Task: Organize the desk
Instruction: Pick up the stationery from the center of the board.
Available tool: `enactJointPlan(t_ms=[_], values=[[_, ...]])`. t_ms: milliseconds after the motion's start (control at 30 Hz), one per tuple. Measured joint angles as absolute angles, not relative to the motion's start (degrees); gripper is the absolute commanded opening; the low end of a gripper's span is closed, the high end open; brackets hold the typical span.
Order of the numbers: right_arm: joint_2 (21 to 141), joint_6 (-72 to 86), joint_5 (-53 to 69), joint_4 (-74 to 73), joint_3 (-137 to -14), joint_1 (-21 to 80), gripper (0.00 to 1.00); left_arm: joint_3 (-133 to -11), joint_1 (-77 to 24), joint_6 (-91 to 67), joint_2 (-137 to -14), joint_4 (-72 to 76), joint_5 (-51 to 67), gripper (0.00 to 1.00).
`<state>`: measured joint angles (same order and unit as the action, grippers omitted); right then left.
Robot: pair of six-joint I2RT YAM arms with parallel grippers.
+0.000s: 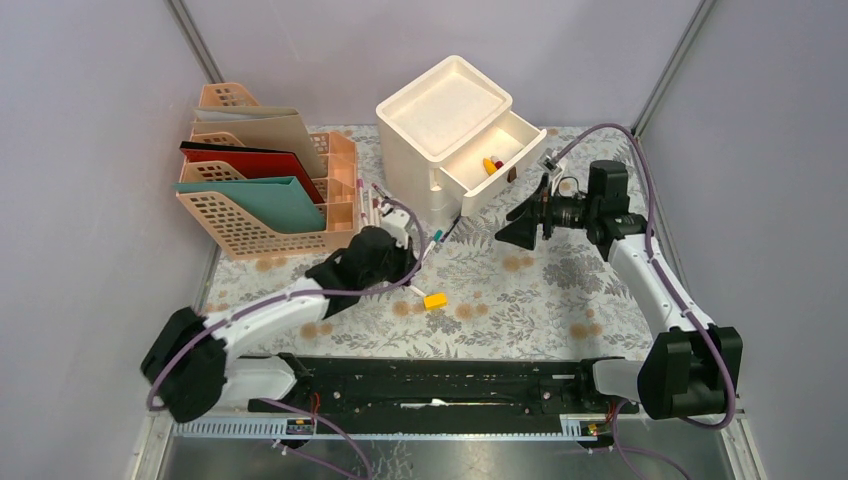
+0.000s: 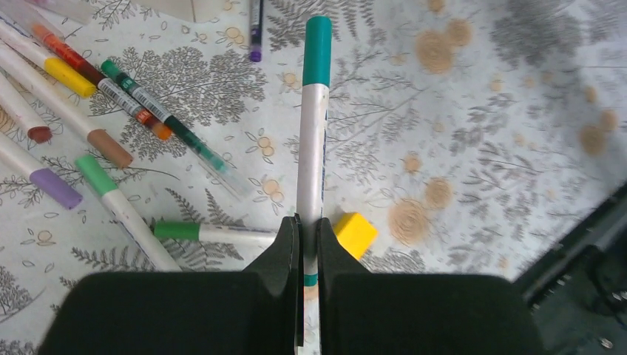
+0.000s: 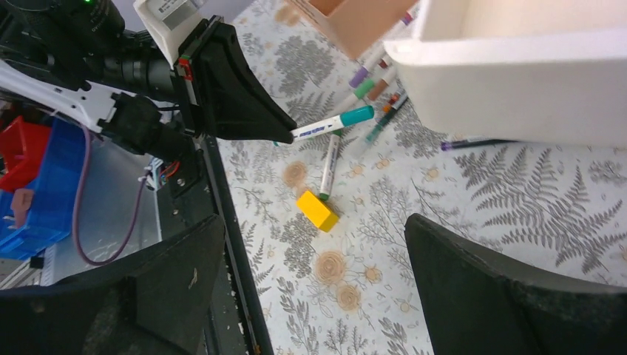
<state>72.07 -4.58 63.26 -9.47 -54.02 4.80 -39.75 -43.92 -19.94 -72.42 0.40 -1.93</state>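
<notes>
The bench [image 1: 560, 290], with its pale leaf-printed cloth, fills the floor in front of both arms. It is not tidy yet: a group of loose markers [image 2: 96, 140] lies near the middle, a little toward the back-left corner, and a small yellow block [image 2: 355, 233] lies closer to the front edge.

The left gripper [image 2: 309, 225] is pressed together on a teal-capped marker [image 2: 312, 148] and pinches it close to the tail end, so most of the marker's length sticks out in front of the fingers. The marker appears to be raised off the cloth, above the yellow block and beside the loose group. The right gripper [image 3: 314, 229] is spread wide and holds nothing; it hovers toward the back-right part of the bench, in front of the open drawer [image 1: 490, 165] of the white drawer box [image 1: 445, 120].

I judge the step in hand to be handing this marker to the right gripper, to go on to a storage place, perhaps the drawer or the peach file rack [image 1: 265, 190] at the back-left corner; which one I cannot tell.

To do it well, the pinch must stay firm, because a hold so near the end lets the marker swing. The arm should move slowly, lift enough to pass over the other markers, and point the cap end first into the open right gripper. It should also bring the marker to the right gripper near the drawer, to hand it over
</notes>
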Motion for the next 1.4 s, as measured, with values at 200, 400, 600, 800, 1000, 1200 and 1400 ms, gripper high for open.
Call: enactJointPlan(t_ms=[200, 400, 600, 800, 1000, 1200, 1400], values=[[72.4, -2.0, 67.2, -9.3, -56.7, 7.7, 0.96, -36.9, -43.9, -22.1, -56.9, -3.6, 1.1, 0.00], [73.6, 8.8, 65.2, -5.9, -59.1, 13.1, 0.93, -36.9, -43.6, -26.4, -44.5, 0.6, 1.2, 0.00], [75.1, 26.2, 59.9, 5.3, -61.0, 14.8, 0.91, -36.9, -43.4, -34.6, -46.8, 13.9, -0.4, 0.00], [77.0, 36.8, 56.4, 14.1, -63.0, 17.4, 0.89, -36.9, -43.4, -42.0, -55.7, 25.6, -2.2, 0.00], [78.5, 40.7, 54.4, 16.6, -64.2, 18.0, 0.85, -38.0, -43.4, -45.7, -62.2, 33.0, -1.6, 0.00], [78.9, 42.1, 53.3, 17.1, -64.7, 18.8, 0.74, -38.7, -43.5, -48.4, -65.0, 37.4, 0.0, 0.00], [79.8, 43.0, 53.0, 17.3, -65.5, 19.7, 0.65, -39.3, -43.7, -49.4, -66.1, 38.5, 1.0, 0.00]])
